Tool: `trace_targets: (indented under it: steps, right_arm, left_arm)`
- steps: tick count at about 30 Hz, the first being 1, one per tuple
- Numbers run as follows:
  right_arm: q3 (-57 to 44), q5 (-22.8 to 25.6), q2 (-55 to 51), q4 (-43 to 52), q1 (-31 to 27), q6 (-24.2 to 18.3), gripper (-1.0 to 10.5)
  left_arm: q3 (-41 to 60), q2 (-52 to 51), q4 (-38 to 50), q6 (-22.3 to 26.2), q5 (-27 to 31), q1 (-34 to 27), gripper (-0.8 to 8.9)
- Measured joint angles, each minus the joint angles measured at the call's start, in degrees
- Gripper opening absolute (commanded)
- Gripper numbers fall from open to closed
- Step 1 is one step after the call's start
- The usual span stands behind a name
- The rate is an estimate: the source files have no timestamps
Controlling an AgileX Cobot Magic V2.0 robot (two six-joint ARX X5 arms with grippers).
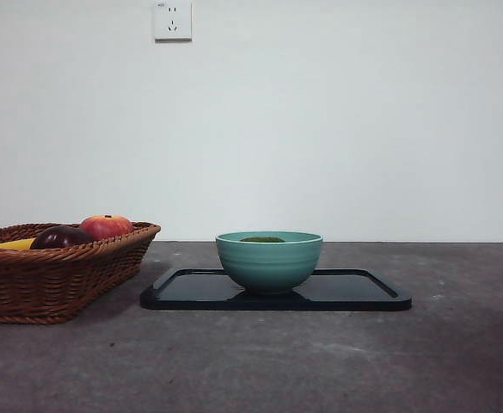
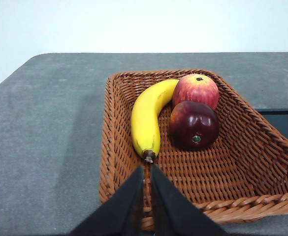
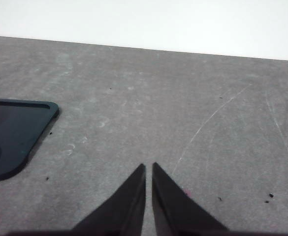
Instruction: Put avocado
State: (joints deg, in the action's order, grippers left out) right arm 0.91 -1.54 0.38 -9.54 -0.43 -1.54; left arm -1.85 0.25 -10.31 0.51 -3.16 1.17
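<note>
Inside the teal bowl [image 1: 269, 261] on the black tray [image 1: 363, 297], well clear of both sets of jaws, the avocado [image 1: 262, 239] shows only its dark-green top, so it looks already delivered. The left gripper [image 2: 147, 169], jaws pressed together, hangs over the wicker basket [image 2: 247, 147]; ahead of its jaws lie banana [image 2: 146, 118], apple [image 2: 196, 90] and maroon fruit [image 2: 194, 124]. The right gripper [image 3: 148, 167], jaws likewise together, waits over bare tabletop [image 3: 183, 98].

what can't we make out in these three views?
- Avocado: front view shows only a dark-green sliver above the bowl rim; the bowl wall hides the rest. Neither wrist view shows the bowl.
- Banana: in the front view the basket wall hides all but a yellow strip.
- Tray: cut off by the edge in the right wrist view.
- Basket: cut off by the front view's left edge.
</note>
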Motion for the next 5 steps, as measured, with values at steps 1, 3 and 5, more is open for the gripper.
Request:
trace_targets:
  steps: [1, 3, 5]
  right_arm:
    - [0.0, 0.0, 0.0, 0.0, 0.0, 0.0, 0.2]
    - [0.0, 0.0, 0.0, 0.0, 0.0, 0.0, 0.2]
    - [0.0, 0.0, 0.0, 0.0, 0.0, 0.0, 0.2]
  left_arm:
    - [0.0, 0.0, 0.0, 0.0, 0.0, 0.0, 0.24]
    - [0.0, 0.0, 0.0, 0.0, 0.0, 0.0, 0.24]
    - [0.0, 0.0, 0.0, 0.0, 0.0, 0.0, 0.24]
